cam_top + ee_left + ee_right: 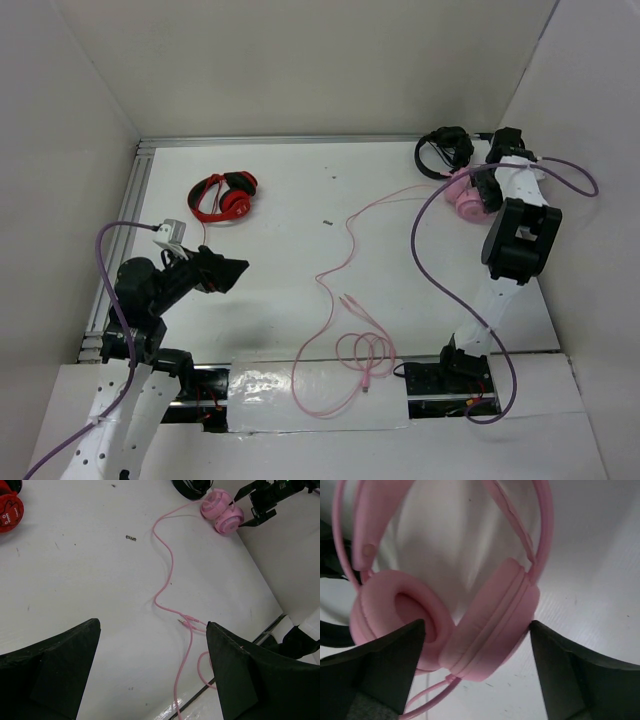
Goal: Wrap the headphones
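Note:
The pale-pink headphones (pixel 464 196) lie at the table's far right, cups together, close to the right wall. My right gripper (pixel 472 190) is down over them. In the right wrist view the two padded cups (pixel 490 625) sit between its wide fingers (pixel 560 675), the right tip at the cup's edge; this gripper (pixel 477 624) is open. The thin pink cable (pixel 345 255) snakes from the cups toward the front edge and ends in loose loops (pixel 365 352). My left gripper (pixel 232 272) hovers open at the left, nothing between its fingers, and it (pixel 153 624) looks over the cable (pixel 165 580) and a plug (pixel 182 622).
Small red-and-black headphones (pixel 224 197) lie at the back left. Black headphones (pixel 444 152) rest right behind the pink ones. White walls close the table on the left, back and right. A tiny dark speck (pixel 327 222) sits mid-table.

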`<action>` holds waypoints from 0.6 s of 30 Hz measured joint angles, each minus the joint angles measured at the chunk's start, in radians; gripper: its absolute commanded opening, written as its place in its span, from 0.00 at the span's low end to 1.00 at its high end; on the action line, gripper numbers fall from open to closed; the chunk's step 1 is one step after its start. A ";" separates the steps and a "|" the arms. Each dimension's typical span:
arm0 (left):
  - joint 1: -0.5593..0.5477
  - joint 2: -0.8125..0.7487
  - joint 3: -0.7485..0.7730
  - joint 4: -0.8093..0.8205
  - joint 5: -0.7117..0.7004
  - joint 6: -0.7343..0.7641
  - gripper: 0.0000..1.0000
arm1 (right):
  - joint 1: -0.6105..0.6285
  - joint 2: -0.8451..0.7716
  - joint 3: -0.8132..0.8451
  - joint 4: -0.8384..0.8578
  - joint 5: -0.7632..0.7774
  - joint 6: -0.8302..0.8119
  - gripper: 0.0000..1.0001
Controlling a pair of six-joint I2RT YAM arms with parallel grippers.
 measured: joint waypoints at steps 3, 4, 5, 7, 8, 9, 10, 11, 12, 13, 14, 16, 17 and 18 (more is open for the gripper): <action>0.000 0.000 0.000 -0.002 -0.006 -0.001 0.99 | 0.007 0.005 -0.012 -0.011 -0.002 0.005 0.60; 0.000 -0.001 0.000 -0.004 -0.011 -0.001 0.99 | 0.010 0.001 -0.024 -0.006 -0.004 0.005 0.46; 0.000 -0.002 0.000 -0.006 -0.015 -0.002 0.99 | 0.014 -0.007 -0.046 0.003 0.003 0.005 0.22; 0.000 -0.008 0.000 -0.010 -0.024 -0.002 0.99 | 0.021 -0.043 -0.118 0.018 0.018 0.019 0.07; 0.000 -0.013 0.000 -0.013 -0.027 -0.002 0.99 | 0.023 -0.065 -0.159 0.050 0.008 0.032 0.05; 0.000 -0.016 -0.001 -0.013 -0.031 -0.002 0.99 | 0.024 -0.069 -0.167 0.052 -0.002 0.026 0.04; 0.000 -0.027 -0.002 -0.013 -0.031 -0.002 0.99 | 0.035 -0.116 -0.221 0.048 0.000 0.029 0.03; 0.000 -0.034 -0.004 -0.013 -0.034 -0.002 0.99 | 0.050 -0.143 -0.257 0.055 0.006 0.034 0.02; 0.000 -0.041 -0.006 -0.013 -0.036 -0.003 0.99 | 0.061 -0.176 -0.300 0.059 0.009 0.038 0.01; 0.000 -0.047 -0.008 -0.013 -0.037 -0.004 0.99 | 0.076 -0.214 -0.340 0.058 0.018 0.037 0.01; 0.000 -0.051 -0.010 -0.013 -0.037 -0.005 0.99 | 0.097 -0.254 -0.377 0.052 0.026 0.035 0.01; 0.000 -0.059 -0.014 -0.013 -0.037 -0.005 0.99 | 0.149 -0.333 -0.436 0.043 0.037 0.028 0.01; 0.000 -0.062 -0.016 -0.013 -0.037 -0.005 0.99 | 0.187 -0.377 -0.467 0.045 0.039 0.026 0.00; 0.000 -0.064 -0.016 -0.013 -0.036 -0.006 0.99 | 0.233 -0.423 -0.500 0.050 0.043 0.026 0.00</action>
